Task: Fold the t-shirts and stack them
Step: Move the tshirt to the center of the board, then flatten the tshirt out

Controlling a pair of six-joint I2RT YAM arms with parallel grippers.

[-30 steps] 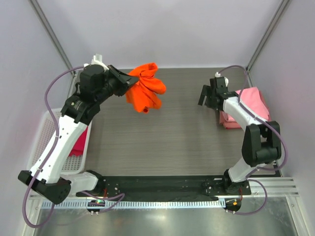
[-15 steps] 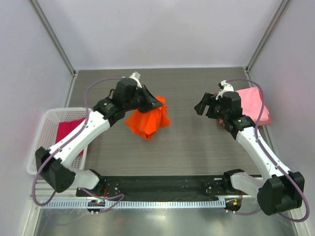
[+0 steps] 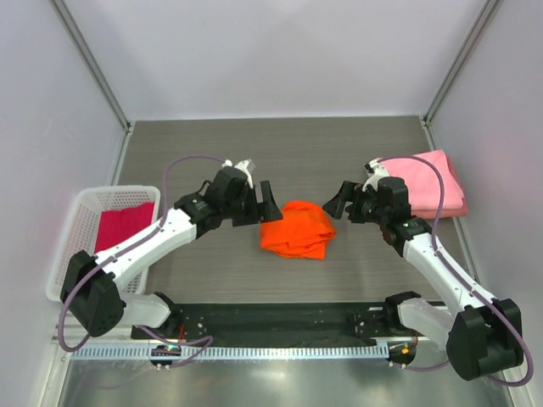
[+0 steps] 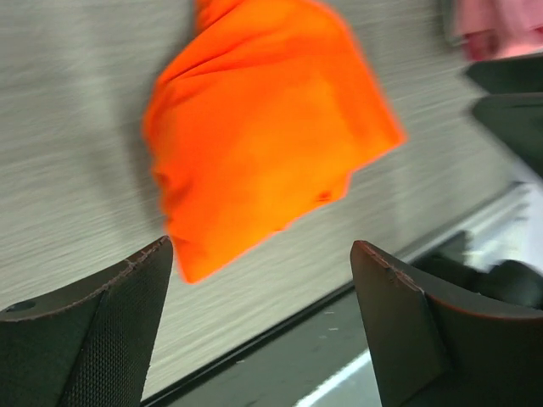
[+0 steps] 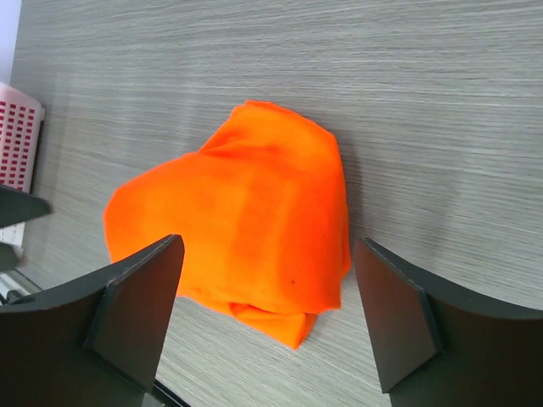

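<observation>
Desk (image 3: 297, 153), top view: orange t-shirt (image 3: 296, 229) lies crumpled in a loose heap at desk centre-front, unfolded, resting flat on the surface, between the two hands and touching neither. Left hand (image 3: 266, 203) sits just beside the shirt's left edge, jaws spread wide, nothing between them; left wrist view confirms: both fingers (image 4: 110, 331) well apart, orange cloth (image 4: 263, 144) beyond the tips, no contact. Right hand (image 3: 338, 202) is near the shirt's upper-right edge, also wide open and empty; right wrist view shows the heap (image 5: 246, 220) beyond and between the spread fingers (image 5: 140, 297), with bare desk around it. Pink t-shirts (image 3: 433, 180): folded pile at far-right side of desk, well apart from the orange one; no. of items in pile can't be told. Magenta t-shirt (image 3: 127, 227) is inside white lattice basket (image 3: 110, 191) at left edge of desk, lying flat; fold condition not clear.
</observation>
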